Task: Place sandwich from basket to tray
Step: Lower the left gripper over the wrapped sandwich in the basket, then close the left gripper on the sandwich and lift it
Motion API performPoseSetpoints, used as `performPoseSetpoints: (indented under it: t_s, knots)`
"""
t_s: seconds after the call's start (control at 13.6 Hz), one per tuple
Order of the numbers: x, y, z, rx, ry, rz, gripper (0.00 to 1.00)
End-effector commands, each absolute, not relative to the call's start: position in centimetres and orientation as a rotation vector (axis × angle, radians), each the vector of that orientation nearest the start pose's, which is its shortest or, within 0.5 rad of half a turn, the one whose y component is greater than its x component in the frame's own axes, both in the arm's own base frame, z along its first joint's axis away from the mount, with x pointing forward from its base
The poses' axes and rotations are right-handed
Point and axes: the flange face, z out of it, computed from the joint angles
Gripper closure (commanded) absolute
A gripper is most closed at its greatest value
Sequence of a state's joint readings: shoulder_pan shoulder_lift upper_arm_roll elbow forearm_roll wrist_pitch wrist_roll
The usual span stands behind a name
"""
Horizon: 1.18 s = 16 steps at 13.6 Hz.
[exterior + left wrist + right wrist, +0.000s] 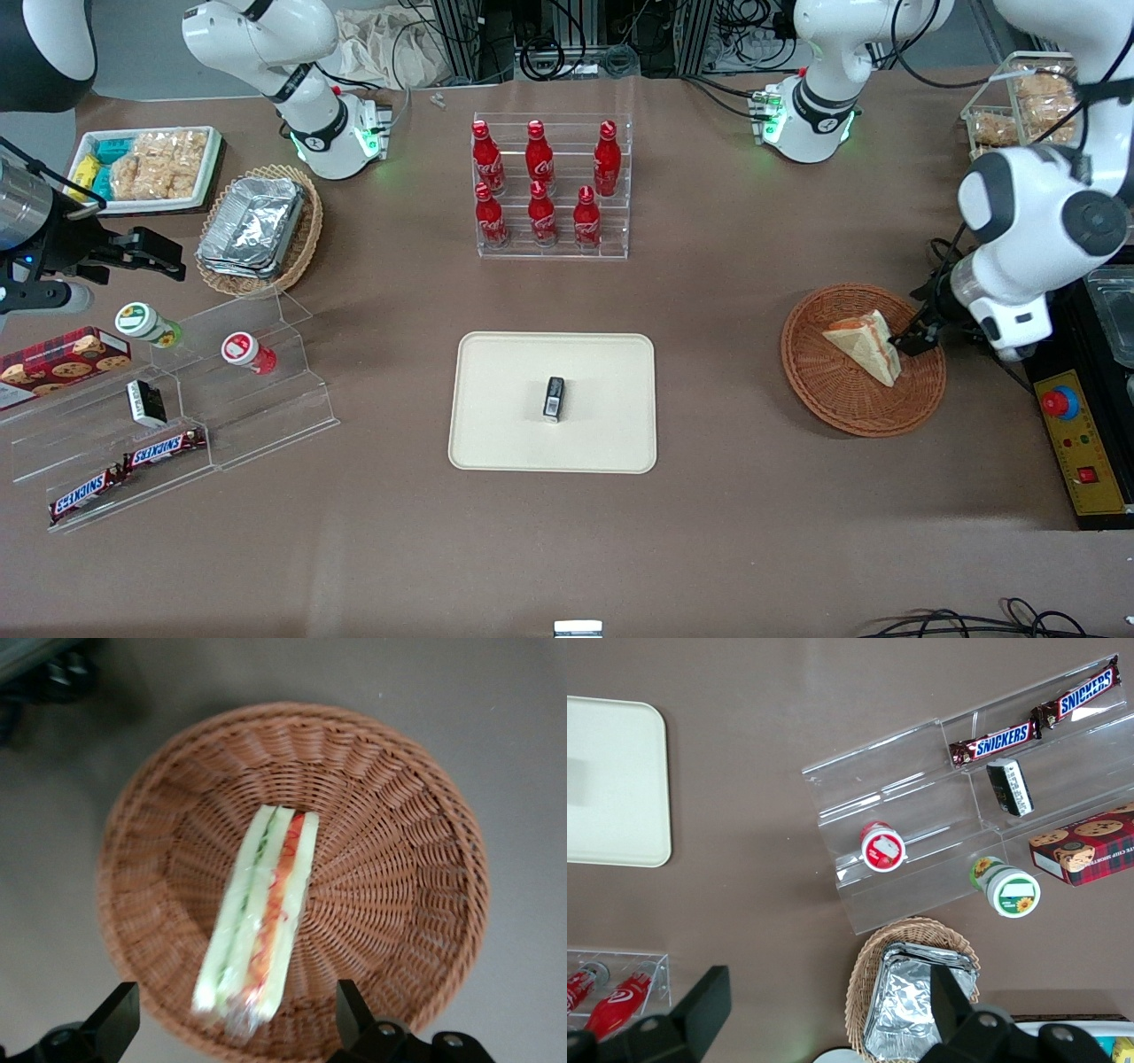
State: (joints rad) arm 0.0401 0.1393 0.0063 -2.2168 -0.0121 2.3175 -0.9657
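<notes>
The sandwich (864, 346), a pale wedge with red-orange and green filling, lies in the round reddish-brown basket (850, 408) toward the working arm's end of the table. My left gripper (914, 340) hangs well above the basket and the sandwich. In the left wrist view the sandwich (261, 912) rests on the basket weave (399, 859), and the gripper (235, 1028) is open, its two fingers above the sandwich without touching it. The cream tray (505, 425) sits mid-table with a small black object (554, 397) on it.
A yellow control box with a red button (1076, 443) stands beside the basket. A clear rack of red bottles (549, 190) stands farther from the camera than the tray. Toward the parked arm's end are acrylic snack shelves (221, 390) and a tan basket of foil containers (257, 226).
</notes>
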Motion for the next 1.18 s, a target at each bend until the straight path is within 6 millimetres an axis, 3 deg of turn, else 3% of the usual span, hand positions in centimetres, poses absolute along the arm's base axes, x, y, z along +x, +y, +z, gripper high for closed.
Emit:
performPoseSetpoints:
  t_s: [0.0,0.29,0.37,0.44,0.66,0.81,0.88,1.03,1.1]
  knots:
    - [54.4,1.0,26.8,-2.723,-1.530,0.070,0.00]
    - [52.8,0.7,22.1,-2.688,-1.479,0.184,0.02]
    - [52.6,0.7,21.6,-2.680,-1.480,0.198,0.31]
    - [52.6,1.1,21.5,-2.674,-1.488,0.200,0.99]
    - [53.1,1.4,23.1,-2.692,-1.476,0.168,1.00]
    - [54.4,0.5,28.3,-2.730,-1.439,0.134,1.00]
    - [55.4,-1.2,31.0,-2.746,-1.389,0.173,1.00]
    - [57.9,-8.4,35.9,-2.840,-1.229,0.199,1.00]
    - [58.5,-12.5,36.9,-2.903,-1.139,0.188,1.00]
